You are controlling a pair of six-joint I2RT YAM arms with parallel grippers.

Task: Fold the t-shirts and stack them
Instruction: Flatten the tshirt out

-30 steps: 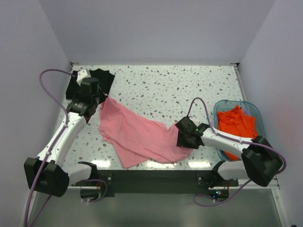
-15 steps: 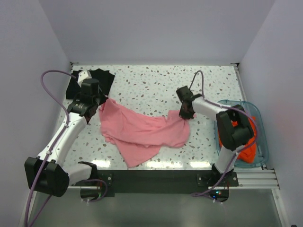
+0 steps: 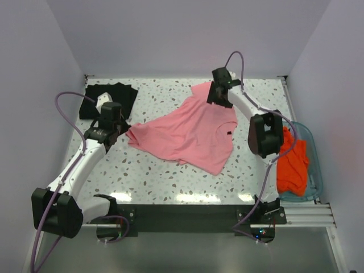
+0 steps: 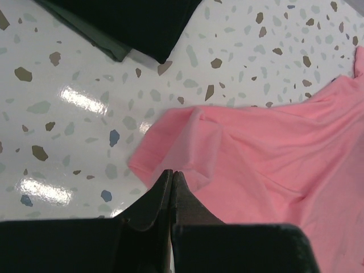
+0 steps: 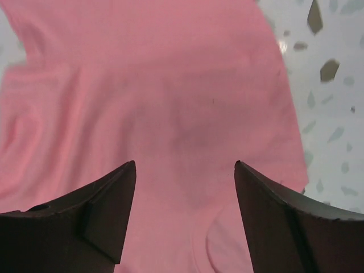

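The pink t-shirt lies spread across the middle of the table, partly creased. My left gripper is at its left corner, and in the left wrist view the gripper is shut on a raised fold of the pink t-shirt. My right gripper hovers over the shirt's far corner. In the right wrist view the gripper is open, with the pink t-shirt below it. A folded black t-shirt lies at the far left, also in the left wrist view. Orange-red t-shirts lie in the tub.
The teal plastic tub stands at the table's right edge beside the right arm. The speckled tabletop shows in front of the pink shirt. White walls close the table in on three sides.
My right gripper carried the pink shirt's corner from the near middle to the far back, spreading it out, then opened. My left gripper shifted slightly nearer, still holding the left corner.
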